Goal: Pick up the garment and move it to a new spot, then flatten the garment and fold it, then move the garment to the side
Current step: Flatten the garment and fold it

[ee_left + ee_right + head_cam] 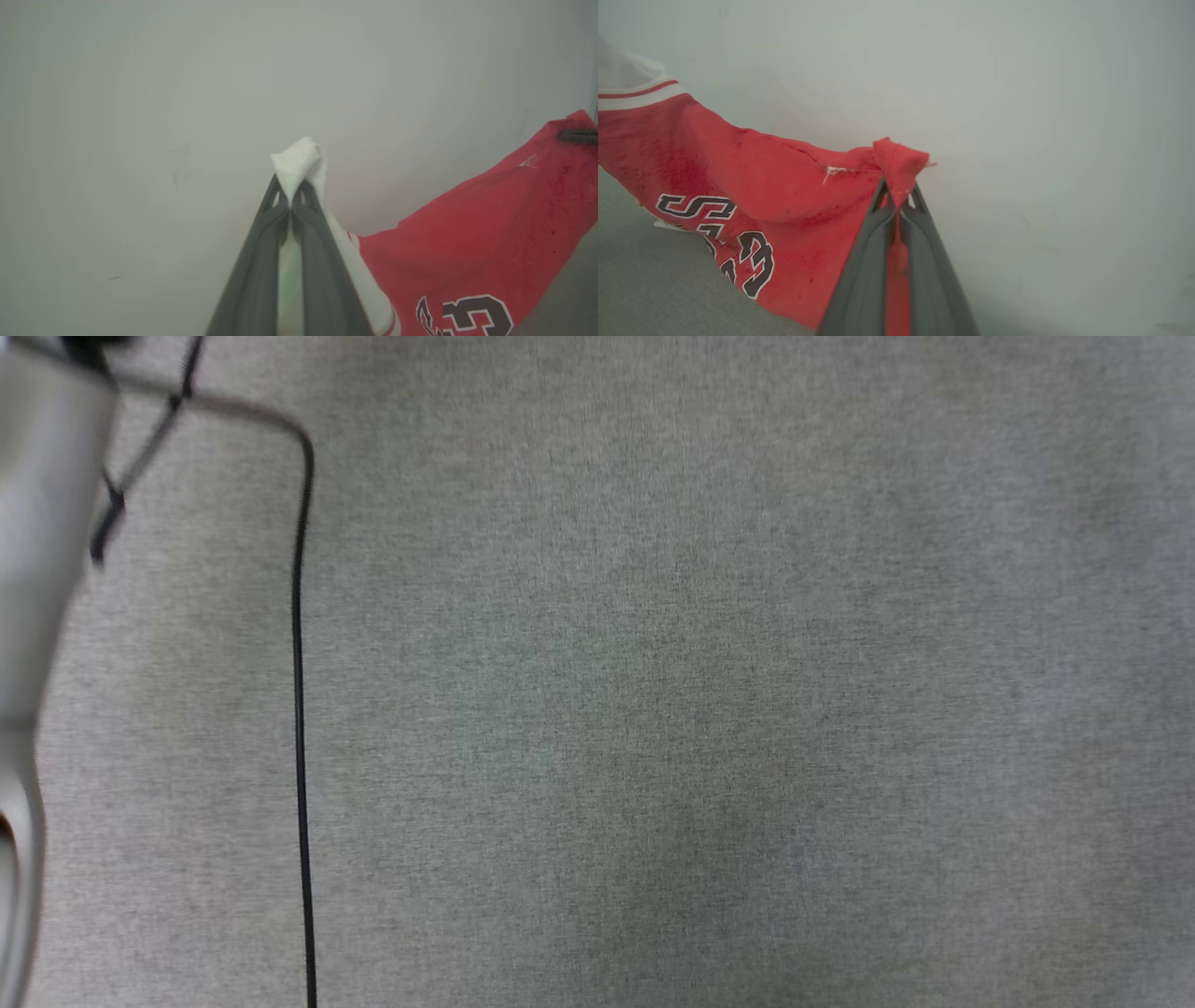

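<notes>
The garment (490, 233), a red jersey with white sleeves and a black, white-outlined print, is held up between both grippers against a pale wall (140, 116). The left gripper (290, 186) is seen clamped on a bunch of white sleeve (299, 161), which pokes out just beyond its fingertips, and the red body is stretched away to the right of the fingers. The right gripper (899, 189) is pinched tight on a red corner of the cloth, a small fold of it showing past the tips, and the rest is draped to the left of the fingers and below them, over a grey fabric surface (668, 289). Whether the lower edge touches that surface cannot be told. In the head view, a black cable (299, 709) is laid across grey fabric beside a pale forearm (37, 523).
</notes>
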Controlling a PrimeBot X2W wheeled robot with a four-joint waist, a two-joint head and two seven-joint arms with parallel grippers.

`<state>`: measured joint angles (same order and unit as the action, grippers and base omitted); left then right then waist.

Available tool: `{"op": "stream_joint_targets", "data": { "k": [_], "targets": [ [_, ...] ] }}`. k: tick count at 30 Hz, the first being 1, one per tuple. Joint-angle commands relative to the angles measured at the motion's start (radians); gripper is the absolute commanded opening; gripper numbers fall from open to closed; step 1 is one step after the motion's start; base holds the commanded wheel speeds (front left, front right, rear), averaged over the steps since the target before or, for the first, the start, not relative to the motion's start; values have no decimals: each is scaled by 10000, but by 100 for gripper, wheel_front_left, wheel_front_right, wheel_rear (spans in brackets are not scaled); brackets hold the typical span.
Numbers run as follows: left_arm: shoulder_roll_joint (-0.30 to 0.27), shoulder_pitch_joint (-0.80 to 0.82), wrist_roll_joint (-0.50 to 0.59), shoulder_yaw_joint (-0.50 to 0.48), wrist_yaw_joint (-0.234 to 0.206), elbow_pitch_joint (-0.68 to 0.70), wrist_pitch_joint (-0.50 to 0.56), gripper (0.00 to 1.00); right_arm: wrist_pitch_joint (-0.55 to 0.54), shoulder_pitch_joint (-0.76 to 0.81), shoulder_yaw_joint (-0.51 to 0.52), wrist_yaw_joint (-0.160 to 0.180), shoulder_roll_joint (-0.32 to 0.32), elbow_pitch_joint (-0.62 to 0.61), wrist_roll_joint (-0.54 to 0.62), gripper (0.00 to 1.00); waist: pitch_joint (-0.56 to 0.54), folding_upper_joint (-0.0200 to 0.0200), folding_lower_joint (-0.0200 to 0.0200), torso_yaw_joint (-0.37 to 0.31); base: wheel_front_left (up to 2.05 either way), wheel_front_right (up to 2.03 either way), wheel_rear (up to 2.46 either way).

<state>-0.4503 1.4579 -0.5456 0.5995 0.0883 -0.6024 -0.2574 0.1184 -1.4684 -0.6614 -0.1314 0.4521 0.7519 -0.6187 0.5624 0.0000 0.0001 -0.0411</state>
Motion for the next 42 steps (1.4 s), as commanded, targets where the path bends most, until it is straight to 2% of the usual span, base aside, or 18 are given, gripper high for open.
{"op": "stream_joint_targets", "data": {
  "k": [1,11,18,23,33,42],
  "targets": [
    [-147,-593,-77,-72,-147,269,-35,0,77,386,-152,13,150,-99,-162,0,-282,0,-1,20,0,0,0],
    [-732,-5396,-947,-418,-1266,2928,-87,0,569,3687,-1241,13,948,-1452,-1290,0,-1666,0,-1,185,0,0,0],
    [-1221,-8392,-1296,-112,-2007,4384,51,0,275,5880,-1571,13,1555,-2340,-1642,0,-2804,0,-1,193,0,0,0],
    [-1346,-10366,-1716,99,-2483,5030,130,0,66,7454,-1638,13,1906,-2884,-1827,0,-3572,0,-1,271,0,0,0],
    [-1500,-13384,-2635,465,-2966,5504,208,0,-255,10415,-1163,13,2269,-3669,-1856,0,-4772,0,-1,303,0,0,0],
    [-1403,-15152,-3422,878,-2953,5673,437,0,-662,13243,44,13,2460,-4609,-1908,0,-5563,0,-1,288,0,0,0]
  ]
}}
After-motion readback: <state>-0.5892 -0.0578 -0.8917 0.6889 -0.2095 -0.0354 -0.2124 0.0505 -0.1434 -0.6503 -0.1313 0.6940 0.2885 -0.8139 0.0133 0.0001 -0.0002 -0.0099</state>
